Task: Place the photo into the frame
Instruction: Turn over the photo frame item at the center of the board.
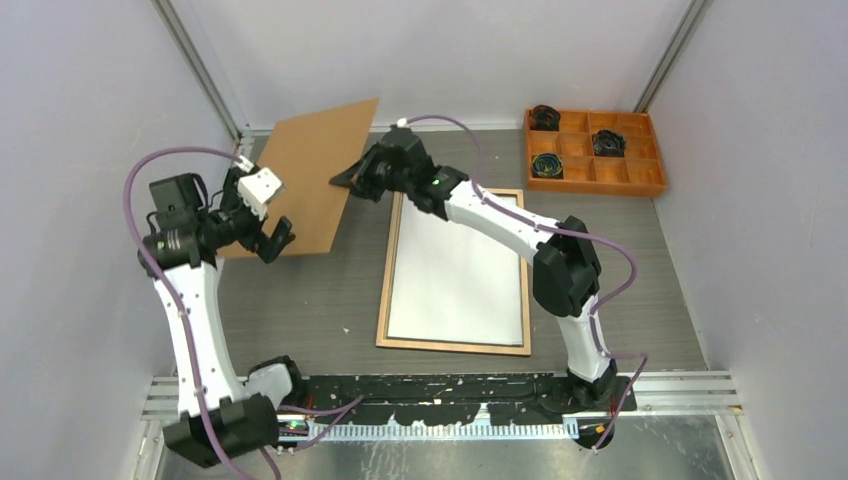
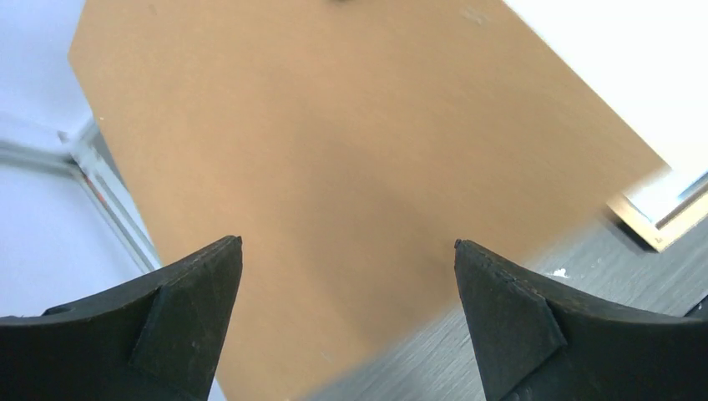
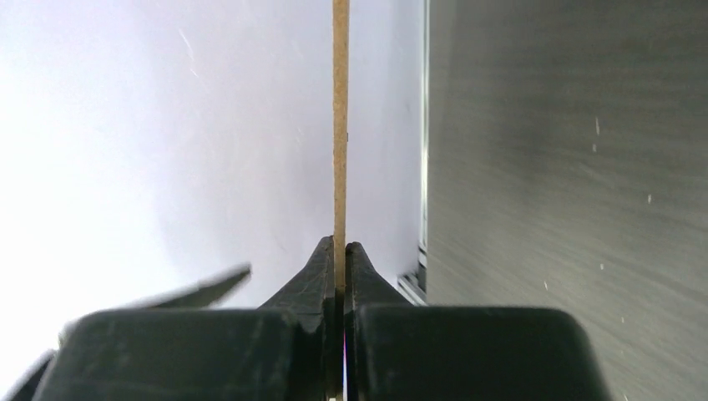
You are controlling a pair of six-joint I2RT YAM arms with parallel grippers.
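Observation:
The frame (image 1: pixel 450 346) lies flat mid-table, light wood side up. A white sheet (image 1: pixel 455 275) fills it; no landscape print shows, so I cannot tell if this is the photo face down. My right gripper (image 1: pixel 345 180) is shut on the right edge of the brown hardboard backing panel (image 1: pixel 310 175) and holds it lifted and tilted at the back left. The right wrist view shows the panel edge-on (image 3: pixel 340 125) between the pads (image 3: pixel 340 251). My left gripper (image 1: pixel 277 240) is open and empty by the panel's near edge. The panel fills the left wrist view (image 2: pixel 351 142), beyond that gripper (image 2: pixel 348 244).
An orange compartment tray (image 1: pixel 600 188) with dark coiled items stands at the back right. Grey walls close in the left, back and right sides. A metal rail (image 1: pixel 680 385) runs along the near edge by the arm bases. The frame's corner (image 2: pixel 659 234) shows in the left wrist view.

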